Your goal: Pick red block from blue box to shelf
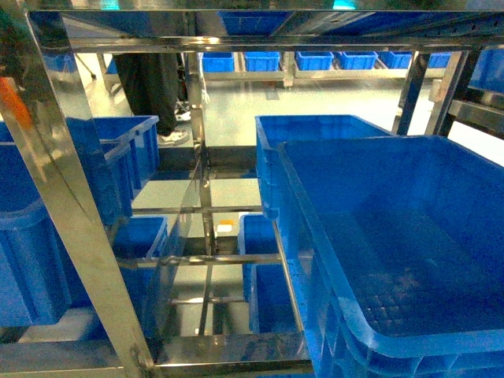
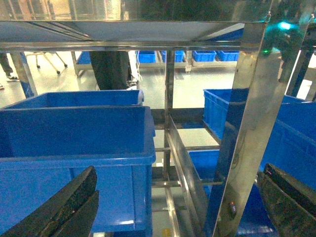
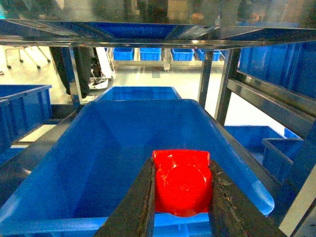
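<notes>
I can read no brand, label or writing anywhere in my three views; the crates and steel are all plain. On my right wrist camera, the right gripper (image 3: 181, 197) has its two dark fingers (image 3: 138, 207) closed against the sides of the one red block (image 3: 181, 183), its round stud facing the lens. The block hangs over the near rim of a large dark blue crate (image 3: 118, 148) that sits on the shelf (image 3: 217, 84), and a second crate of the same kind (image 3: 138, 93) stands just behind it. In the head view I see that same pair on the right, the near crate (image 1: 409, 236) and the far one (image 1: 315, 134), with more blue crates on the left and on the lower tiers between the shiny uprights (image 1: 71, 220); neither gripper shows there. On my left wrist camera the left gripper (image 2: 173, 202) stands wide apart with nothing between its fingers (image 2: 69, 202), facing a steel upright (image 2: 247, 128) with two stacked-looking blue crates (image 2: 74, 143) to its left. A row of small blue bins (image 1: 315, 60) lines the far wall, and a person's dark legs (image 1: 153, 87) stand on the floor beyond the shelf.
</notes>
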